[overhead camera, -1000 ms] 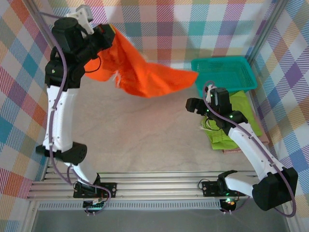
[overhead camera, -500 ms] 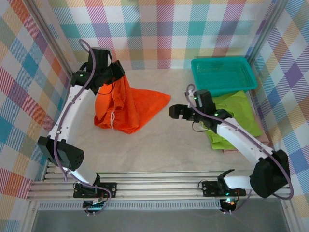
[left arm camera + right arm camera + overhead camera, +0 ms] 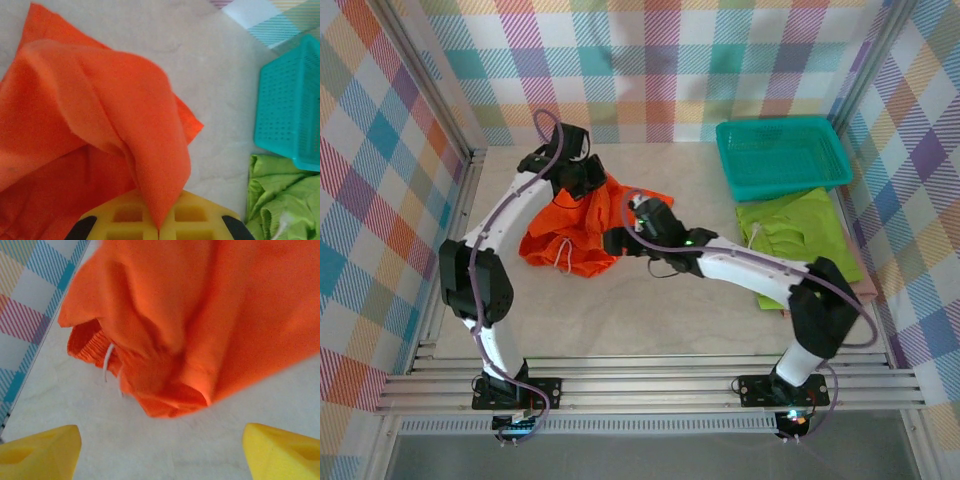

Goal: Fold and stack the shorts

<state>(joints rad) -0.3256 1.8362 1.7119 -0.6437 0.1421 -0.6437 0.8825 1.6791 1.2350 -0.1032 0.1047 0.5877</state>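
Note:
The orange shorts lie crumpled on the table left of centre, with a white drawstring hanging from the waistband. My left gripper is shut on a fold of the orange fabric, which is pinched between its yellow fingers. My right gripper stands open just off the heap's right edge; its yellow fingertips hang wide apart over bare table, with the orange cloth just ahead of them. The green shorts lie flat at the right on the pink shorts.
A teal plastic basket stands at the back right, beside the green shorts. Checked walls close in the table on three sides. The aluminium rail with the arm bases runs along the near edge.
The left arm has brought the orange shorts down from mid-air onto the table. The right arm has swung left from the green shorts to the orange heap, its jaws a little narrower.

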